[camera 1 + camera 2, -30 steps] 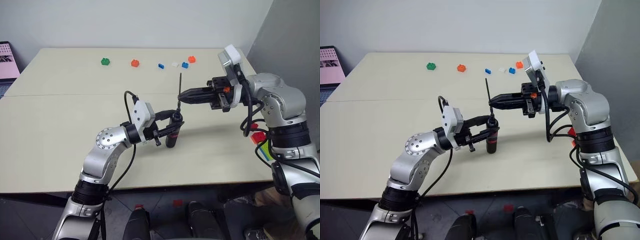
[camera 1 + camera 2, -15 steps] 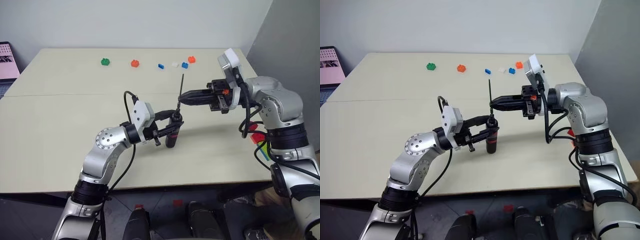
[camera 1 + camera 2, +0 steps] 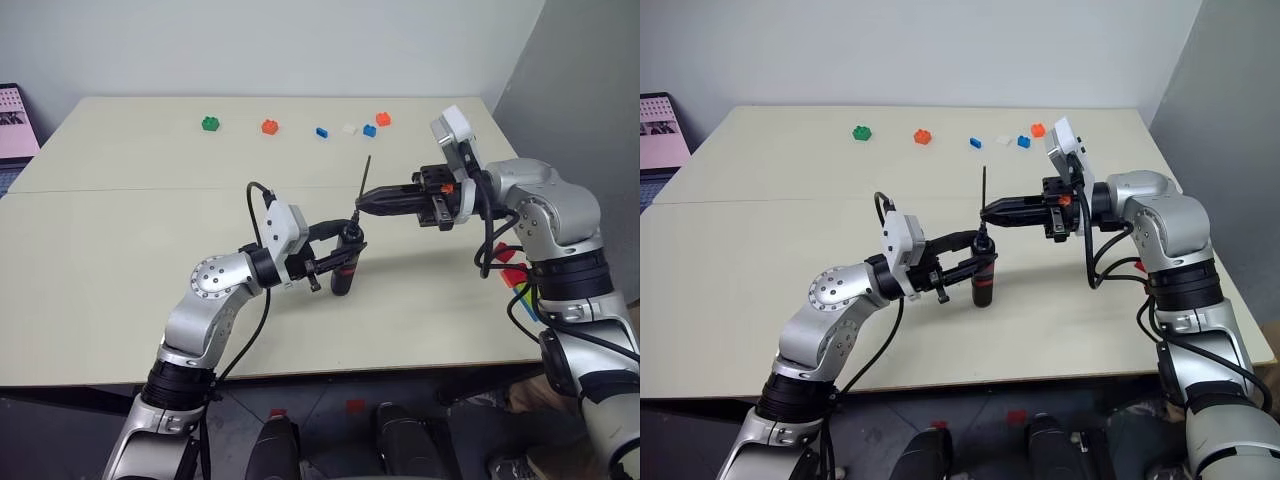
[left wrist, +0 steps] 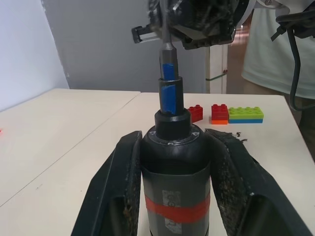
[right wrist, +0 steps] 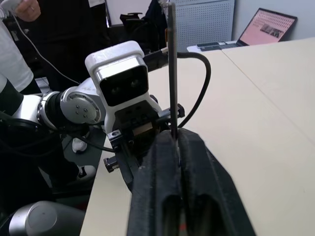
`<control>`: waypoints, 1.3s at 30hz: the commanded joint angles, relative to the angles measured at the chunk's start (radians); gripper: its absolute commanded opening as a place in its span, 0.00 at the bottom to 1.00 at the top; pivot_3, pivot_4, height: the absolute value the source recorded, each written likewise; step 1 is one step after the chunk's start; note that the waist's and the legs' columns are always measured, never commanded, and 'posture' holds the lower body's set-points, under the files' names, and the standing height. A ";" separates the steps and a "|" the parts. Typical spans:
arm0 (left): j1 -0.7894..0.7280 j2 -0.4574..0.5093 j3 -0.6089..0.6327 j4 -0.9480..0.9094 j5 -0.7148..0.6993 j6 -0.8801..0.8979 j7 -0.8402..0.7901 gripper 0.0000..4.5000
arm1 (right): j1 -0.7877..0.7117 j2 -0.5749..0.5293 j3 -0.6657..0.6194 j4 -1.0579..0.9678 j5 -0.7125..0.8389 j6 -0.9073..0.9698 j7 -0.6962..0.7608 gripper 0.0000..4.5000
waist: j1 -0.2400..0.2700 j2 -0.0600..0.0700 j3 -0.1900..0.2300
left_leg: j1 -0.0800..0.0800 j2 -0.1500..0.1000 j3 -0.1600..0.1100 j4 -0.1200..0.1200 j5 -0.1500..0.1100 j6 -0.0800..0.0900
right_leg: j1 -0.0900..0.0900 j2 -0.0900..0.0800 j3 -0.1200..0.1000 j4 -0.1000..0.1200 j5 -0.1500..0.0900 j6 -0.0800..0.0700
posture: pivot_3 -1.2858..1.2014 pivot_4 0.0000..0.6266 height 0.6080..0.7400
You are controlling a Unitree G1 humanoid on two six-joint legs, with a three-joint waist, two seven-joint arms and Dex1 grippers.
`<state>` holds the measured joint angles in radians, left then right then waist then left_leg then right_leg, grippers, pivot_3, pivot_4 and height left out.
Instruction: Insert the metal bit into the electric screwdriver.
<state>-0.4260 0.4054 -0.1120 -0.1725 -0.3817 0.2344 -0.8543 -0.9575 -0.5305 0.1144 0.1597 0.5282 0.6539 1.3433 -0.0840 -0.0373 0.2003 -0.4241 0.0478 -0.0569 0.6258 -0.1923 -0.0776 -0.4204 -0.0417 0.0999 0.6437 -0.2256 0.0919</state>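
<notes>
The electric screwdriver (image 3: 342, 268) stands upright on the table, black with a red band, and my left gripper (image 3: 348, 250) is shut on its body. In the left wrist view the fingers (image 4: 123, 187) clamp the screwdriver (image 4: 174, 172) from both sides. The metal bit (image 3: 364, 182) rises thin and almost upright from the screwdriver's tip, leaning slightly right. My right gripper (image 3: 362, 201) reaches in level from the right and is shut on the bit just above the tip. In the right wrist view the bit (image 5: 171, 73) runs up from between the fingers (image 5: 160, 172).
Small toy bricks lie along the table's far side: green (image 3: 210, 123), orange (image 3: 269, 126), blue (image 3: 322, 132) and others (image 3: 376, 124). More bricks (image 3: 517, 274) sit by the right edge under my right arm. A pink screen (image 3: 14, 120) stands far left.
The bit's top sits a little lower and leans slightly more to the right than a second ago. The left arm and the screwdriver have kept still.
</notes>
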 commanded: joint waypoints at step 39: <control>-0.825 -0.080 -0.410 1.284 0.768 -0.530 -0.052 0.36 | 0.385 -0.555 -0.227 -0.763 0.059 0.276 -0.329 0.96 | 0.049 0.000 0.002 | -0.009 -0.001 0.000 0.000 -0.001 0.000 | -0.007 -0.001 -0.001 -0.003 -0.003 0.000 | 0.52 0.24 1.00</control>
<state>-1.2180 0.3435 -0.5353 1.0840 0.3840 -0.2731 -0.9242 -0.5688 -1.0700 -0.1000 -0.5869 0.5810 0.9268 1.0308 -0.0346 -0.0373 0.2028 -0.4336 0.0473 -0.0567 0.6257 -0.1929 -0.0780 -0.4272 -0.0424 0.0993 0.6409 -0.2281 0.0923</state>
